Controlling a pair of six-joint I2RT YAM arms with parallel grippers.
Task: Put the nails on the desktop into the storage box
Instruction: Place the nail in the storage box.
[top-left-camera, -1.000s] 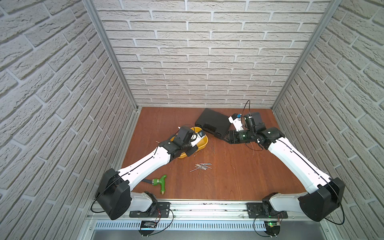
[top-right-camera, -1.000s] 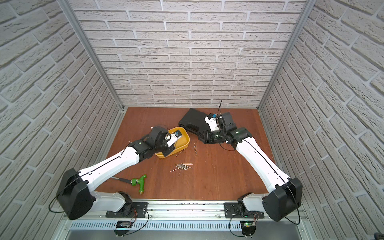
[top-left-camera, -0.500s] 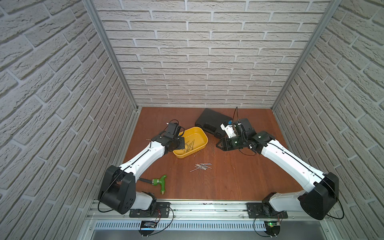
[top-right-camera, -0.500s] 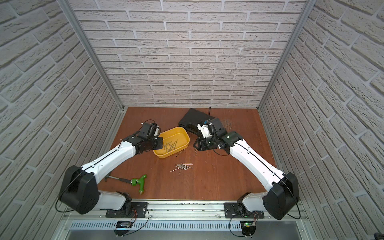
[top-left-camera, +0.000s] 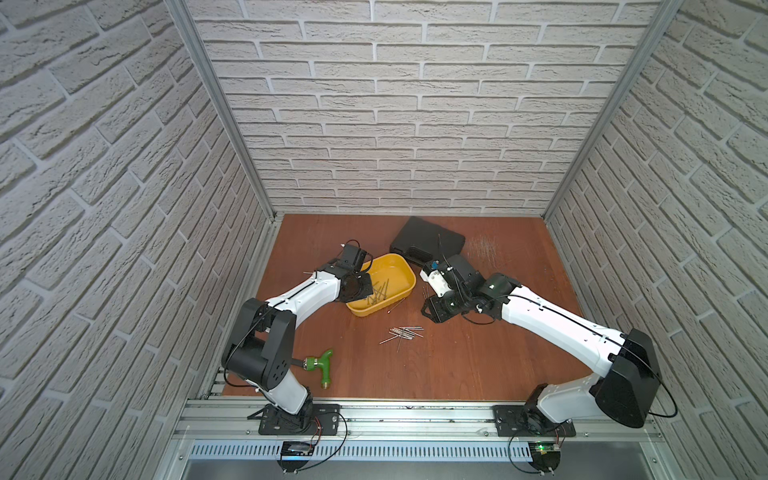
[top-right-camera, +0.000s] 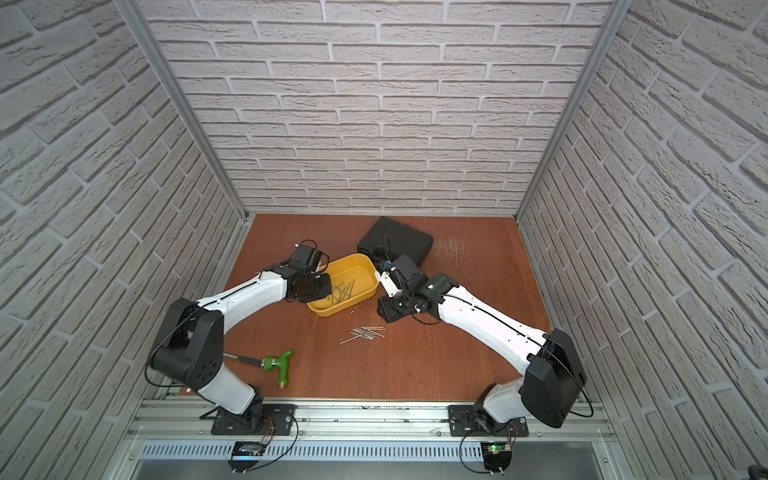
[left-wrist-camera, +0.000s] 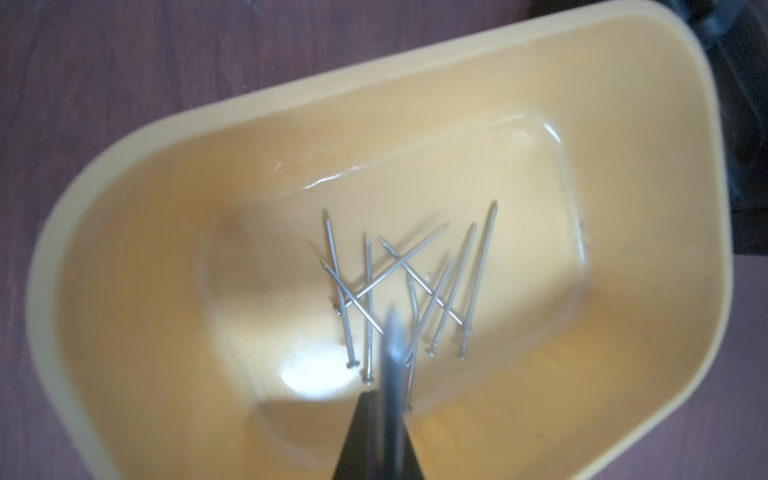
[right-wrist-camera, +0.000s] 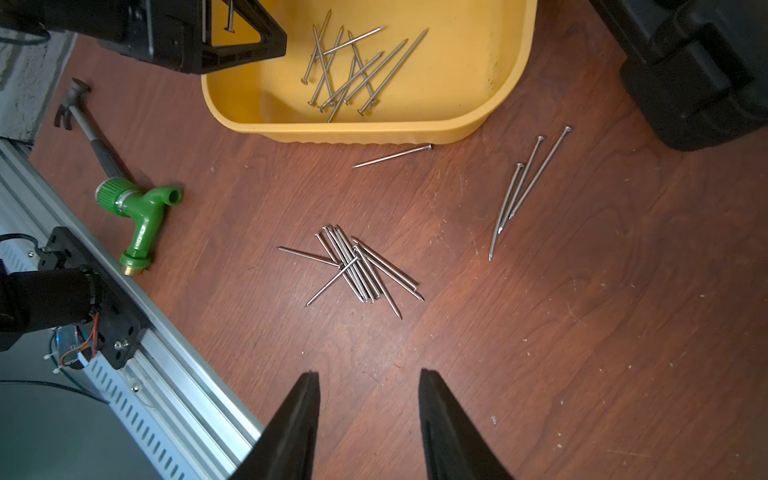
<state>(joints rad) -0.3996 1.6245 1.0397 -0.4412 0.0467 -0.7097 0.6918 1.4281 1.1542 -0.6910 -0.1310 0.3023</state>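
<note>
The yellow storage box (top-left-camera: 391, 257) (top-right-camera: 353, 257) (left-wrist-camera: 291, 93) (right-wrist-camera: 353, 132) stands on the reddish-brown desktop (top-left-camera: 478, 365) and holds several nails (top-left-camera: 379, 291) (left-wrist-camera: 415, 282) (right-wrist-camera: 353, 66). My left gripper (top-left-camera: 368, 292) (top-right-camera: 329, 293) (left-wrist-camera: 384, 399) hangs over the box's left end, shut on one blurred nail (left-wrist-camera: 392, 353). More nails lie in a pile (top-left-camera: 403, 332) (top-right-camera: 366, 332) (right-wrist-camera: 357, 270) in front of the box. One nail (right-wrist-camera: 392, 156) rests against its wall and three (right-wrist-camera: 523, 187) lie to its right. My right gripper (top-left-camera: 430, 311) (top-right-camera: 384, 311) (right-wrist-camera: 368, 374) hovers right of the box, open and empty.
A black moulded case (top-left-camera: 428, 243) (right-wrist-camera: 698, 62) sits behind the box, close to my right wrist. A green tap fitting (top-left-camera: 323, 363) (right-wrist-camera: 143, 212) and a hammer (right-wrist-camera: 83, 120) lie at the front left. The aluminium rail (top-left-camera: 415, 415) borders the front edge.
My left arm has drawn back leftward, uncovering the box, and still holds its nail. My right gripper has come forward and left from beside the black case to beside the box.
</note>
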